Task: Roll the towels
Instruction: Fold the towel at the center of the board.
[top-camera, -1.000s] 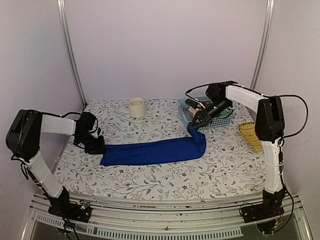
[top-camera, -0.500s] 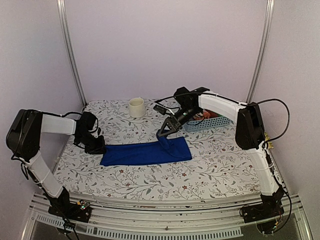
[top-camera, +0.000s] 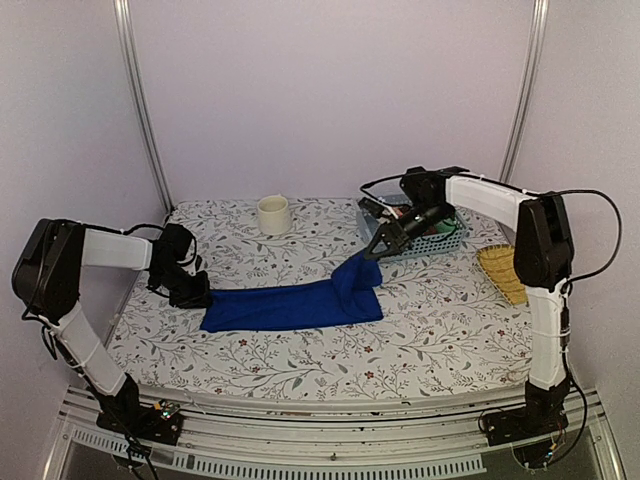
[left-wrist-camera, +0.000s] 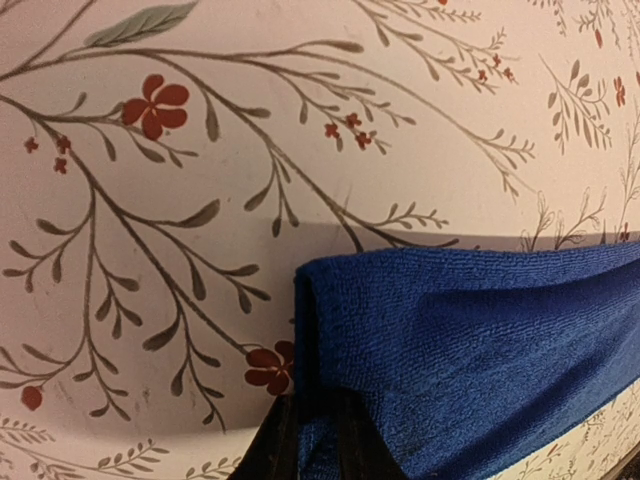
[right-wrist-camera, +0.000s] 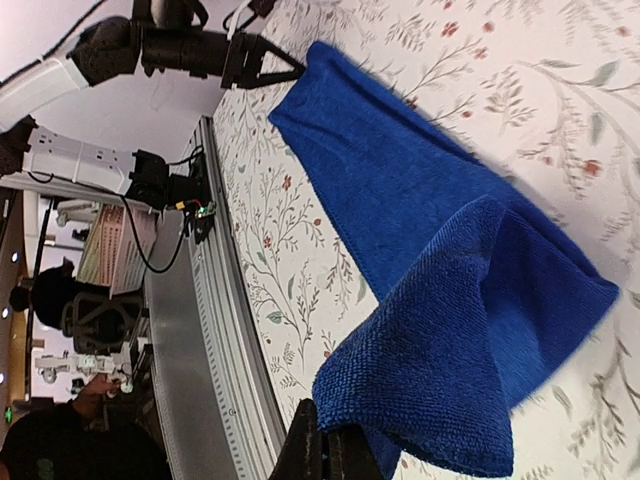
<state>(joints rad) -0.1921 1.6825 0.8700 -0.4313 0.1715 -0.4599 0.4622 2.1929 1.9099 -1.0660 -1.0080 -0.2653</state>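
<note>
- One blue towel (top-camera: 285, 306) lies as a long strip across the middle of the counter (top-camera: 300, 372), with its left end near the left edge.
- Left fingers (left-wrist-camera: 272, 452) pinch the towel's left end low against the counter, at the same spot as a second ago.
- Right fingers (right-wrist-camera: 303, 448) are pressed together on the towel's right end and hold it lifted just in front of the blue basket (top-camera: 447, 240), toward the far right corner.
- Half a second ago those fingers were nearer the middle, carrying the end over the strip. Now they are back by the basket, and the raised end drapes down to the strip.
- Compared with a second ago, the strip reaches less far right.
- Cream cup (top-camera: 273, 214) stands by the far edge, unmoved.
</note>
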